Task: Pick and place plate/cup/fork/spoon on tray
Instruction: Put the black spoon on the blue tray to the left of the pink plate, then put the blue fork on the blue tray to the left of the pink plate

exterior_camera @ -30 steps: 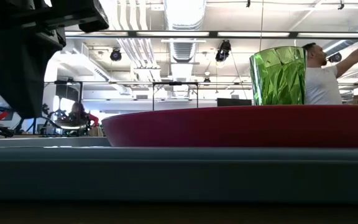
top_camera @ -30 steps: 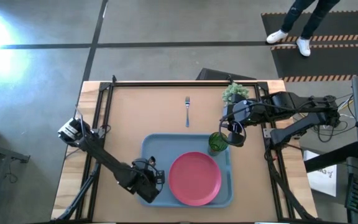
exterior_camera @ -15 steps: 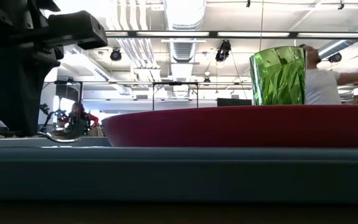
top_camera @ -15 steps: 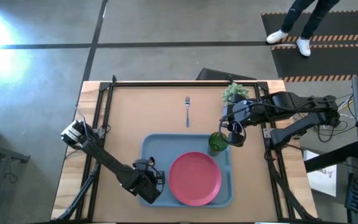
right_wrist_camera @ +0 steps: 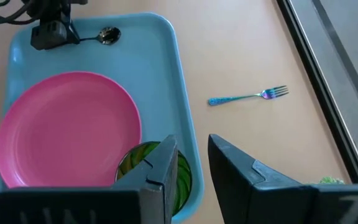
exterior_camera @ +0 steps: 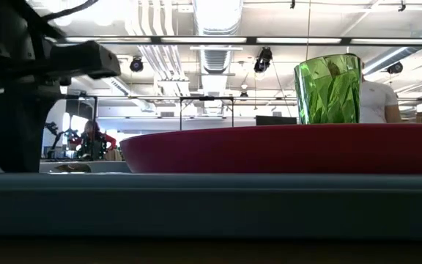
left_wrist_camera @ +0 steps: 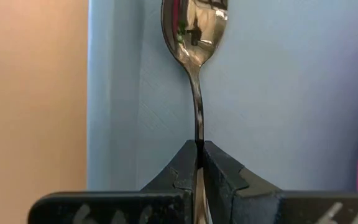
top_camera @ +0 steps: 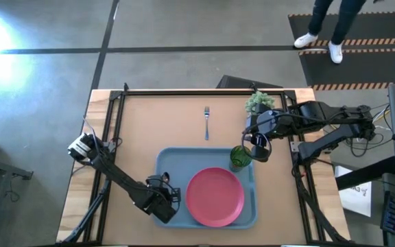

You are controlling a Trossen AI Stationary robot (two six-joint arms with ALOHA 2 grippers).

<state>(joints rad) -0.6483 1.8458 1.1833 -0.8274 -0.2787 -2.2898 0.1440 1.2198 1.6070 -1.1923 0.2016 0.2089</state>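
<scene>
High view: fork (top_camera: 207, 121) on bench, upper centre, long axis vertical in frame, well above tray (top_camera: 163, 162). Right end effector (top_camera: 254, 146) nearer, spread, empty; left end effector (top_camera: 164, 202) pinching spoon (left_wrist_camera: 194, 50) over tray.

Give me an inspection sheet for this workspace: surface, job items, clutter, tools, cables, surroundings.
Surface: tan table, mostly bare.
Job items: tray near the front edge; plate and cup on it; spoon over the tray's left part, handle pinched; fork on the table behind the tray.
Clutter: small potted plant at the back right.
Tools: left tool shut on the spoon handle; right tool open, above the cup.
Cables: wiring beside the right arm base.
Surroundings: a person's legs on a striped mat beyond the table.
</scene>
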